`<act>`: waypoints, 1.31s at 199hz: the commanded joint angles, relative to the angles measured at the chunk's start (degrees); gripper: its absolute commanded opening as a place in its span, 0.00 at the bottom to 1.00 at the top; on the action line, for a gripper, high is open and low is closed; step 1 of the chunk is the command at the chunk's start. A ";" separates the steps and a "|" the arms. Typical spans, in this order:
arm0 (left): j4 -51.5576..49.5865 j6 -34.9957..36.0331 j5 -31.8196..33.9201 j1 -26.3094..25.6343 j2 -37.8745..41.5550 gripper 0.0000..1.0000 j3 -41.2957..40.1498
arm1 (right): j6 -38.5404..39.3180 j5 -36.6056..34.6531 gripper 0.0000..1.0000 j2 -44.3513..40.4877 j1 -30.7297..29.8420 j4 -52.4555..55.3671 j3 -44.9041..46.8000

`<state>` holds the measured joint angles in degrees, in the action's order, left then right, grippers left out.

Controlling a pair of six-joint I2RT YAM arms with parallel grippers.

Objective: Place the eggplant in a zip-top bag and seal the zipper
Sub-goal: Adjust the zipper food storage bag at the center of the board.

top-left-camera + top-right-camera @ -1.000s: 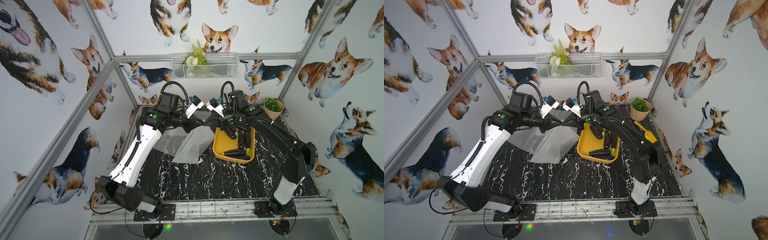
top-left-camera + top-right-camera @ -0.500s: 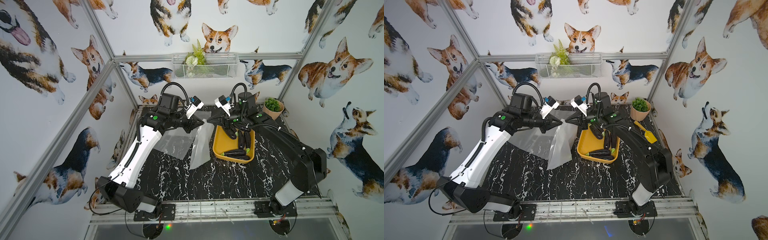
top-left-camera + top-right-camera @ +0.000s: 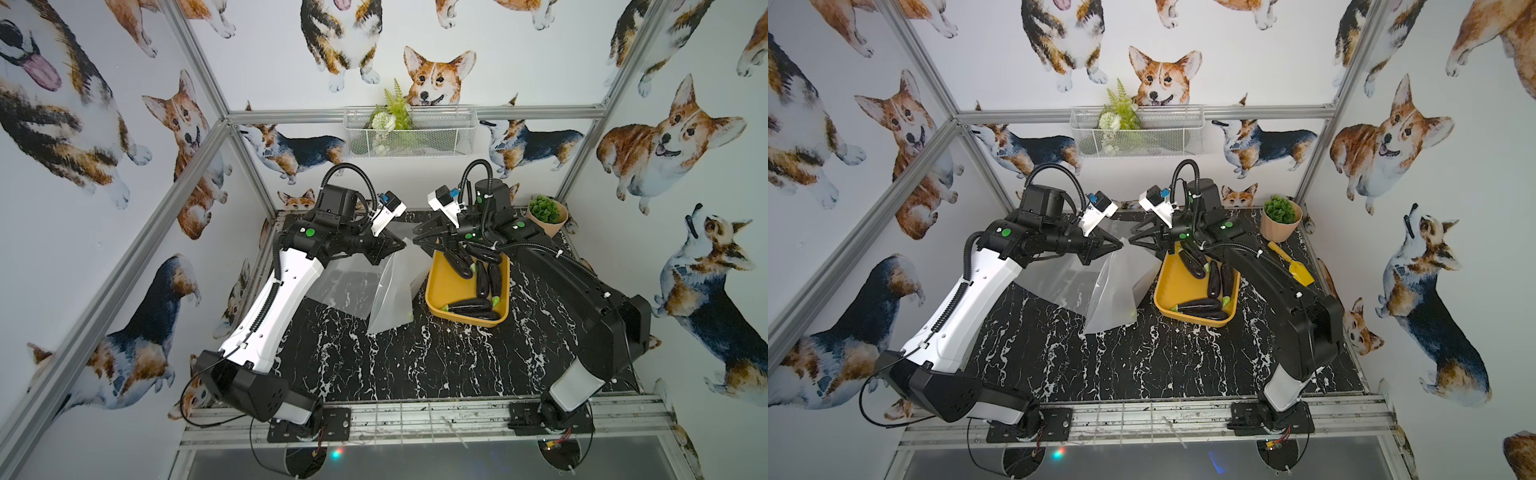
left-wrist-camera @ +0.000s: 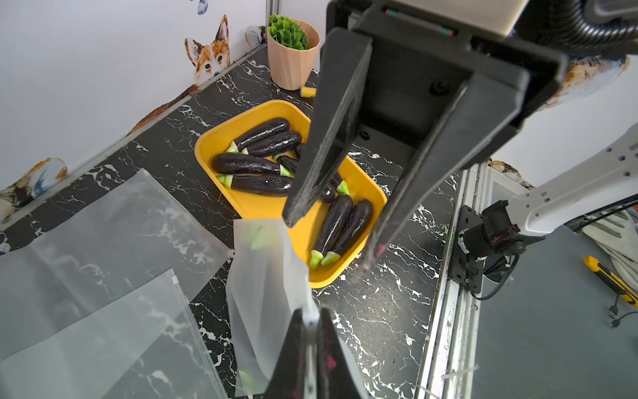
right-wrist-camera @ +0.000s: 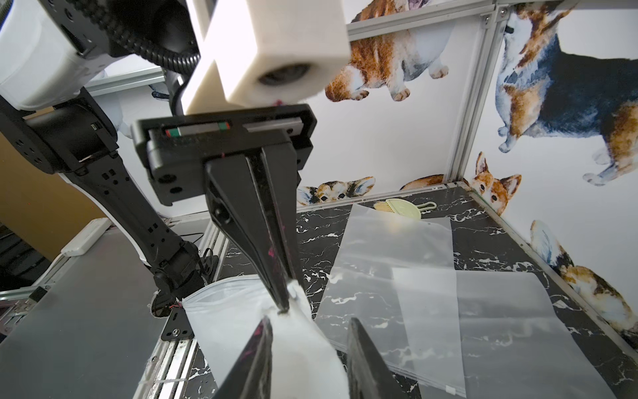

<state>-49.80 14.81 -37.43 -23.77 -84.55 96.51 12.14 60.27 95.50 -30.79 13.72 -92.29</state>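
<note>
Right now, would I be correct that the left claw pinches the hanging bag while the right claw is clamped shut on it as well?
Not quite: the left claw does pinch the bag, but the right claw is open, its jaws standing apart, as the left wrist view shows.

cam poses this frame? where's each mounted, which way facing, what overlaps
Top views: stereo head high above, on the arms' base side, looking down on the table; left arm and right arm show whole.
Left wrist: on the left arm, looking past its left end effector, shut on the zip-top bag, toward the yellow tray of eggplants.
Right wrist: on the right arm, looking past its open right end effector toward spare bags.
Shared: each wrist view shows the opposite end effector; all show the zip-top bag.
</note>
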 commanded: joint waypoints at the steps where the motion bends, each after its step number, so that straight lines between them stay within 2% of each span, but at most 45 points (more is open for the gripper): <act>1: -1.09 2.02 -1.97 -0.01 0.00 0.00 0.69 | 3.14 1.61 0.38 2.01 -1.08 2.03 -3.28; 67: -1.53 2.79 -2.22 -0.03 0.03 0.00 1.18 | 6.58 5.95 0.33 4.77 -1.81 6.78 -5.44; 114: -0.66 2.43 -2.11 -0.01 0.18 0.00 0.72 | 10.23 8.96 0.14 5.45 -1.84 12.21 -6.96; 140: -0.56 2.37 -2.26 0.02 0.09 0.00 0.61 | 10.87 9.33 0.09 5.42 -1.94 13.14 -7.10; 152: -0.47 2.24 -2.13 0.03 0.09 0.00 0.61 | 11.50 9.69 0.00 5.39 -1.97 13.64 -7.11; 177: -0.39 2.12 -1.80 -0.04 0.27 0.00 0.51 | 10.95 9.40 0.00 5.05 -1.91 12.60 -6.64; 199: -0.21 1.59 -1.13 0.03 0.59 0.00 0.02 | 4.58 4.92 0.00 3.34 -1.94 4.35 -3.61; 226: -0.25 1.38 1.03 0.01 1.30 0.00 -1.28 | -5.42 -3.63 0.00 -0.23 -1.91 -11.17 3.77; 261: 0.41 0.86 1.66 0.13 2.09 0.00 -2.55 | -10.18 -8.49 0.00 -1.59 -1.84 -17.91 7.21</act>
<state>-50.85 15.57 -36.38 -23.75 -83.15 94.72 8.36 57.65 94.91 -32.69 6.90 -86.72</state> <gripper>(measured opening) 0.083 0.056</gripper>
